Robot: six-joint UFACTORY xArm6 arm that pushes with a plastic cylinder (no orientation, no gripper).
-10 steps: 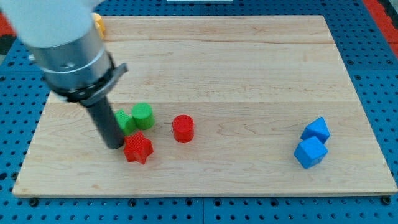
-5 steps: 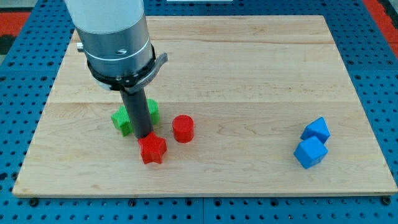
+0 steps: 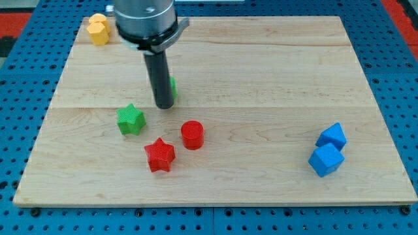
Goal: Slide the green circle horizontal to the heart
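My tip (image 3: 164, 105) rests on the wooden board (image 3: 261, 65), left of centre. The green circle (image 3: 173, 86) is mostly hidden behind the rod; only a sliver shows at the rod's right edge, just above the tip and touching it or nearly so. Two yellow blocks (image 3: 98, 29) sit together at the board's top left corner; their shapes are hard to make out. The green star (image 3: 130, 120) lies below and left of the tip.
A red star (image 3: 160, 155) and a red circle (image 3: 192, 135) lie below the tip. Two blue blocks (image 3: 332, 136) (image 3: 325, 160) sit close together at the lower right. The arm's grey body fills the top of the view.
The rod has moved toward the view's top and a little right, and the green circle has gone up with it, away from the green star. The red star shifted slightly right.
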